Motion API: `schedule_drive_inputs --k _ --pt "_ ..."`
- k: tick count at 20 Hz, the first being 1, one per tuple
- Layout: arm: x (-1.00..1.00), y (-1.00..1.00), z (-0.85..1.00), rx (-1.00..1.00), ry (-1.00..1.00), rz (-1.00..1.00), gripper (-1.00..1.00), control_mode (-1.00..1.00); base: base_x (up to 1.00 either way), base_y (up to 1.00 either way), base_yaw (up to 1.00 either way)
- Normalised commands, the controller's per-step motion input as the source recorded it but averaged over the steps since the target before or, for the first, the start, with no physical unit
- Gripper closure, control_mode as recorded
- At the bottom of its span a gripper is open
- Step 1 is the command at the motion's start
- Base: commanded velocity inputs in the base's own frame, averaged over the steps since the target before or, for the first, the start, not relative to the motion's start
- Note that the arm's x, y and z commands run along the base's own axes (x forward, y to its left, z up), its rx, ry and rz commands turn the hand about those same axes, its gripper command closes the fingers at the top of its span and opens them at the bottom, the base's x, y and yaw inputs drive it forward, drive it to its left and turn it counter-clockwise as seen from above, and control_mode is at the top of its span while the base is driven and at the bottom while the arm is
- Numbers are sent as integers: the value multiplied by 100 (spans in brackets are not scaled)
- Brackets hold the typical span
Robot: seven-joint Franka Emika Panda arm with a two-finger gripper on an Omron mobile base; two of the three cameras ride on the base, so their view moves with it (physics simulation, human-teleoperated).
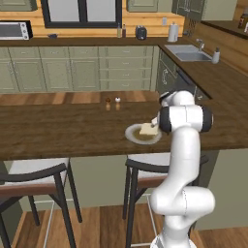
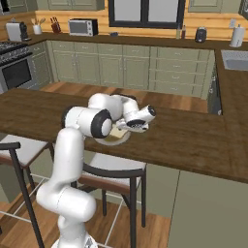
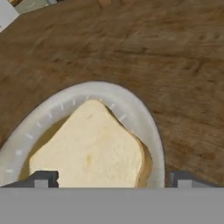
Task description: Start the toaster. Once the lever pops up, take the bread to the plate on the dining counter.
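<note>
A rendered home kitchen: olive-grey cabinets (image 1: 72, 68) beneath a wood-panelled wall; a sink (image 1: 188, 52) in the right counter; a microwave (image 2: 83, 26) and stove (image 2: 17, 68) at left; stools (image 1: 36, 179) along the dining counter (image 1: 58, 126).

Warm orange wood-plank back wall (image 1: 97, 30), dark-framed window (image 1: 82, 12) above olive-green shaker base cabinets (image 1: 82, 68), dark brown countertops (image 1: 87, 41), stainless sink (image 1: 189, 53) at right, black-framed stools with pale seats (image 1: 36, 169), honey wood-plank floor (image 1: 101, 225), even soft light
</note>
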Motion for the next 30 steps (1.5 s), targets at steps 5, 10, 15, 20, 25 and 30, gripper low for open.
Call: schedule_drive_inputs --k 5,10,15,20,25,30 --pt "-1 65 -44 -13 24 0 -100 -100 0 0 0" --pt "0 3 79 -1 1 -6 -100 -100 0 0 0" --pt "-30 0 97 0 2 -7 -100 -100 0 0 0" --pt "-97 14 89 -6 0 -5 -100 -100 0 0 0" --pt "-100 42 52 -14 -1 -7 -100 -100 0 0 0" --pt "-100 49 24 -22 -12 -9 -100 -100 0 0 0"
